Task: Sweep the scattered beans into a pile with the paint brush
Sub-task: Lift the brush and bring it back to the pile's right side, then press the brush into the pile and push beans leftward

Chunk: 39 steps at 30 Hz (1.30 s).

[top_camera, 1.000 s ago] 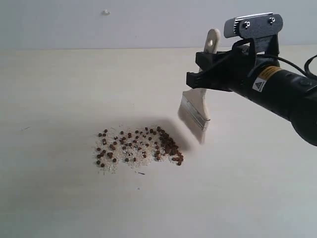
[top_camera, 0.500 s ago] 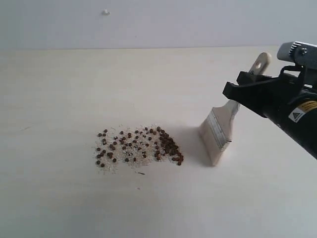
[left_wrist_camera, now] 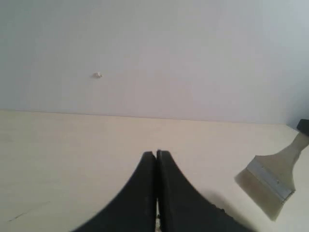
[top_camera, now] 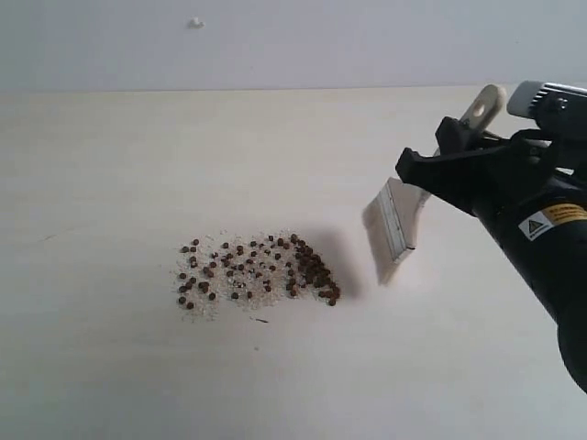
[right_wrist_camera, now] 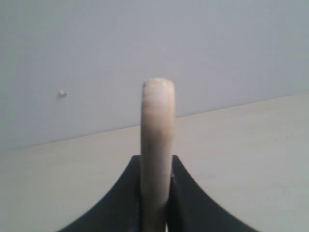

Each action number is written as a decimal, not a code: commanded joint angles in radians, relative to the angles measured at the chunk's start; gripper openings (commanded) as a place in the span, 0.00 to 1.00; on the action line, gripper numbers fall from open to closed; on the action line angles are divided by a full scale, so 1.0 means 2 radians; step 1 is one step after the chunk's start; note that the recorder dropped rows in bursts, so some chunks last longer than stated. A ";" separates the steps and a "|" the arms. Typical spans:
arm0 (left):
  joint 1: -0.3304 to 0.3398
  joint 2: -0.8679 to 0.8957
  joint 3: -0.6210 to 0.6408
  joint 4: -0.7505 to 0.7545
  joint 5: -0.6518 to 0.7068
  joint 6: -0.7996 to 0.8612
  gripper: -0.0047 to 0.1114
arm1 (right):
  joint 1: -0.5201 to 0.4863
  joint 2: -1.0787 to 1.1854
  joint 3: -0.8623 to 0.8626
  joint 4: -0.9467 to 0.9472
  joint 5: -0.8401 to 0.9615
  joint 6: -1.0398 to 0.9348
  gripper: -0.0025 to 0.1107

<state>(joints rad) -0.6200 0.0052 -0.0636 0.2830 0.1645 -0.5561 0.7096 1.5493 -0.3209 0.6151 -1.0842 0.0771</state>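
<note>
The beans [top_camera: 257, 270] lie in a loose reddish-brown patch on the table, densest at its right end, and are mixed with pale crumbs. The paint brush [top_camera: 393, 229] hangs tilted to the right of the patch. Its bristles are just above the table and apart from the beans. My right gripper [top_camera: 424, 163] is shut on the cream handle [right_wrist_camera: 157, 121], which sticks up between the jaws of the right gripper [right_wrist_camera: 157, 159]. My left gripper [left_wrist_camera: 156, 153] is shut and empty; it does not show in the exterior view. The left wrist view also catches the brush [left_wrist_camera: 270, 181].
The pale wooden table [top_camera: 110, 165] runs back to a light grey wall with a small white speck [top_camera: 195, 22] on it. Whitish crumbs [top_camera: 240, 286] spread through and around the bean patch.
The right gripper carried the brush to the right and down towards the table. It has since raised the brush a little. The beans have not moved.
</note>
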 commanded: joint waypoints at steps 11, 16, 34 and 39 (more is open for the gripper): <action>0.002 -0.003 0.003 -0.001 -0.004 0.001 0.04 | 0.006 0.001 0.002 -0.063 0.027 -0.027 0.02; 0.002 -0.003 0.003 -0.001 -0.004 0.001 0.04 | 0.006 0.018 0.001 -0.056 0.004 0.024 0.02; 0.002 -0.003 0.003 0.000 -0.004 0.001 0.04 | 0.059 0.094 -0.052 0.022 -0.009 0.055 0.02; 0.002 -0.003 0.003 0.000 -0.004 0.001 0.04 | 0.073 0.116 -0.077 0.036 -0.009 0.053 0.02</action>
<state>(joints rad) -0.6200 0.0052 -0.0636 0.2830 0.1645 -0.5561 0.8438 1.7595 -0.4520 0.6733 -1.1002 0.1842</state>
